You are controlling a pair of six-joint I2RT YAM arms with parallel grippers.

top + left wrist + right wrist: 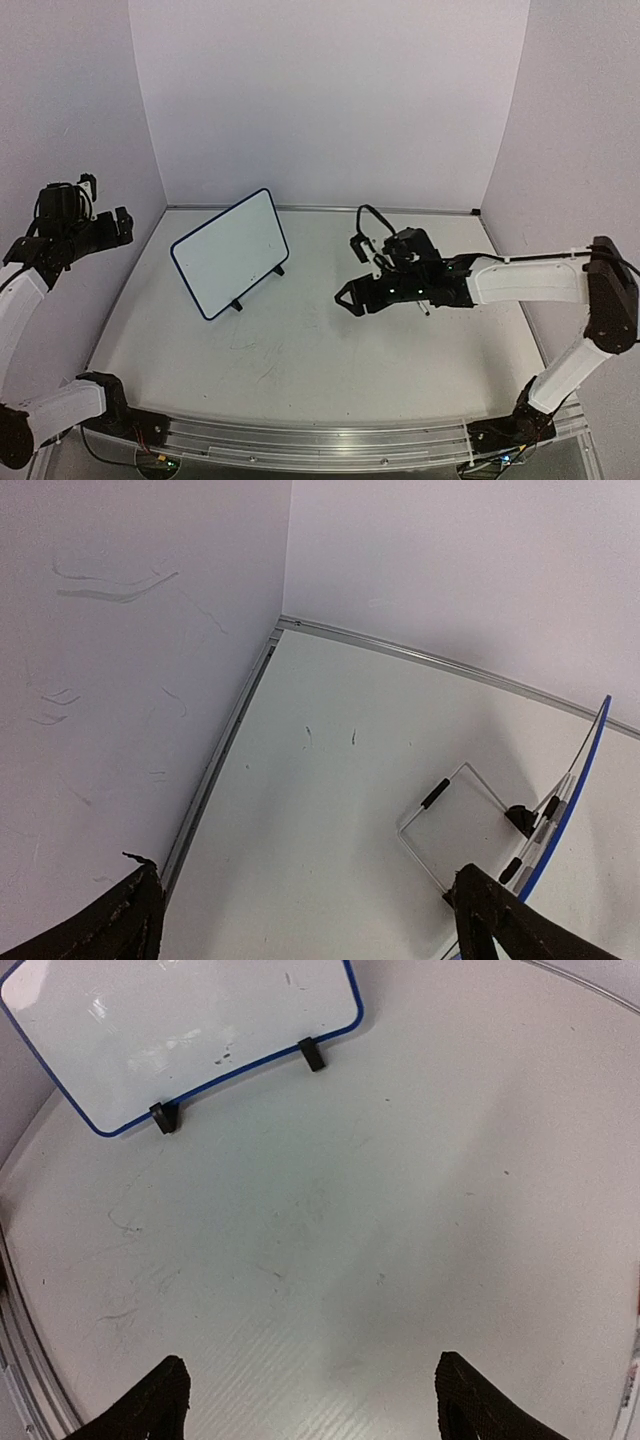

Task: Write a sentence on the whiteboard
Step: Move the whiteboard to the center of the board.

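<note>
The table (300,370) has an arm bolted at each end of its near edge. Out over the right half of the table, about midway between the near and far edges, hangs the right gripper (343,297). It is off the surface and aimed left. Its two fingers (150,1405) stand well apart with only bare tabletop between them, gripping and touching nothing. From there the whiteboard (180,1030) lies well ahead, toward the far left corner.

The left gripper (110,215) is raised over the left edge of the table, close to the side wall (120,680). Its two fingers (125,915) are spread as wide as they go and are also empty. The whiteboard is near it on its right, but clear of both fingers. Its wrist view catches the board's blue rim (578,790) edge-on, and one thin wire stand (450,810) on the table behind the board.

There is one whiteboard (230,252), set in the left half of the table, nearer the far edge than the near one. It is turned at an angle to the table's edges and leans back on its two small black feet (164,1118). Its white face carries a few faint smudges. The board stands between the two grippers, well apart from the right one.
</note>
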